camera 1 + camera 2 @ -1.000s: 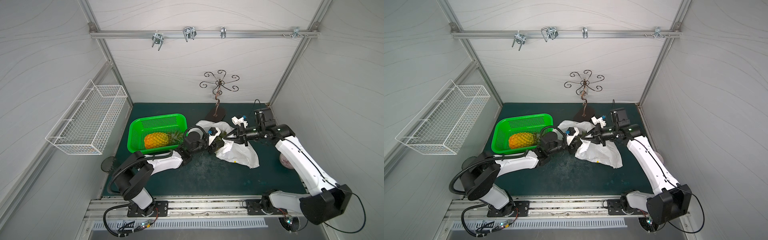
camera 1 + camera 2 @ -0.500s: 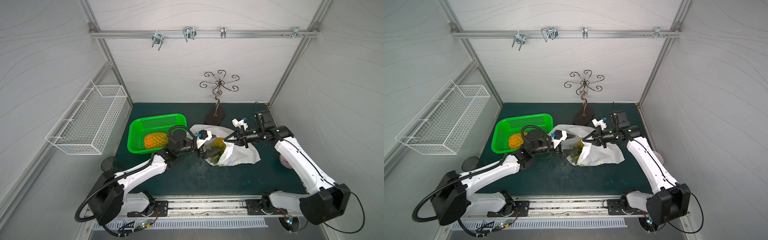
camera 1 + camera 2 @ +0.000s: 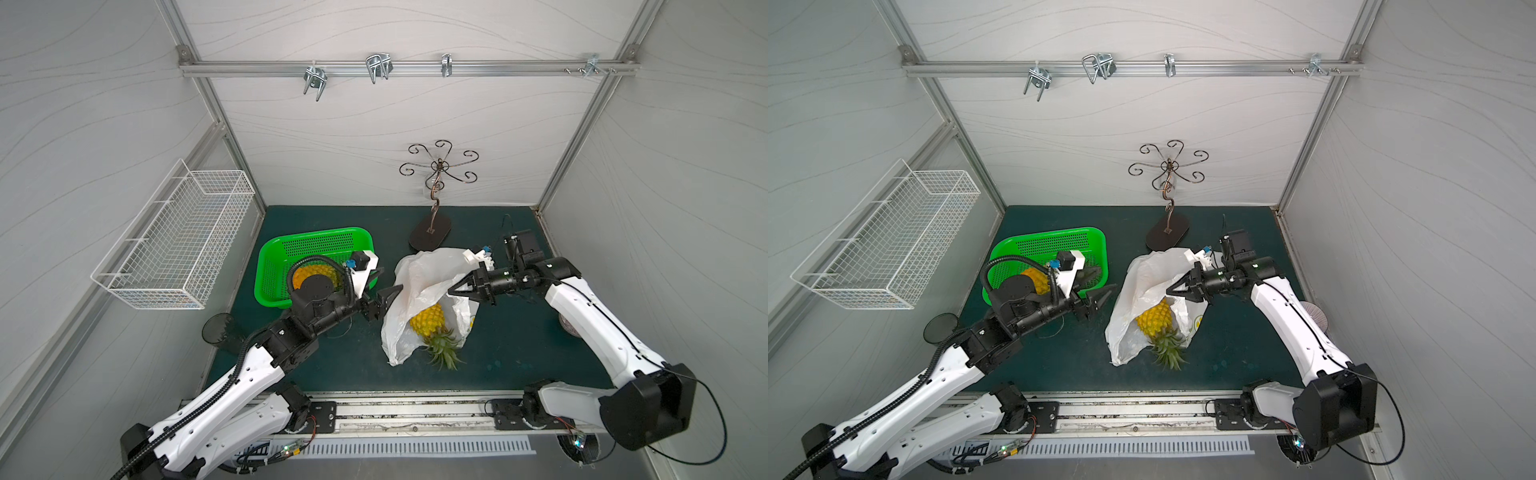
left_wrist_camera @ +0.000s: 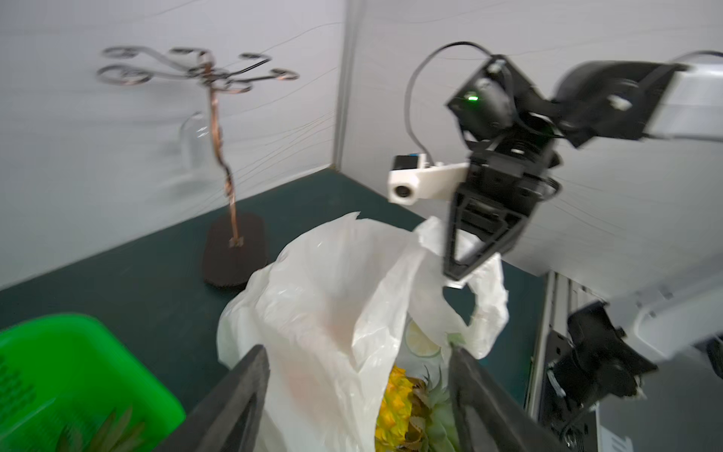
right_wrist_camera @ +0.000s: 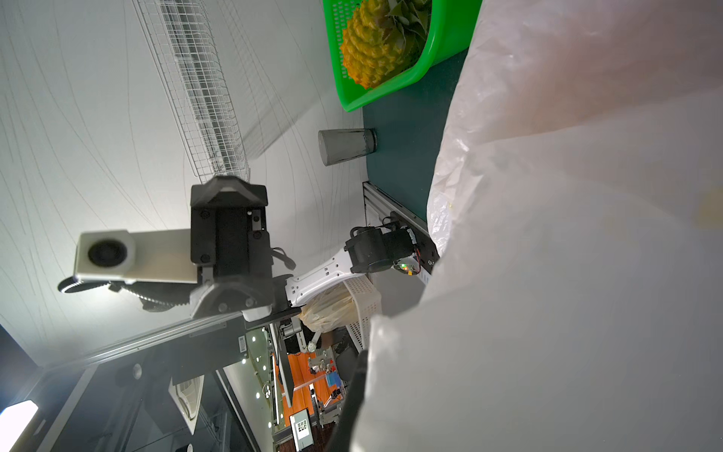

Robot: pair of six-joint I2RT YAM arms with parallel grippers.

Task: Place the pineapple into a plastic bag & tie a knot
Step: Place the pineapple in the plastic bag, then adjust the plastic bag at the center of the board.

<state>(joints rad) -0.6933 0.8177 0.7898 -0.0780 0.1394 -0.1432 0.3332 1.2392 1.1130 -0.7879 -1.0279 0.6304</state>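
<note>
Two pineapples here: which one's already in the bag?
The pineapple lying inside the white plastic bag, leaves poking out of its mouth. The other pineapple sits in the green basket.

The plastic bag [image 3: 419, 282] lies centrally, the pineapple [image 3: 428, 322] in it, leaves poking out nearward. A basket [image 3: 320, 243] holding another pineapple [image 3: 311, 274] sits left; a stand [image 3: 430, 235] rises just beyond.

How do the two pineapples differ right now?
The bagged pineapple lies in the plastic bag, crown poking out; the basket pineapple sits uncovered in the green basket. The bagged one shows plainly from above; the basket one is half hidden by the left arm. Both are yellow.
</note>
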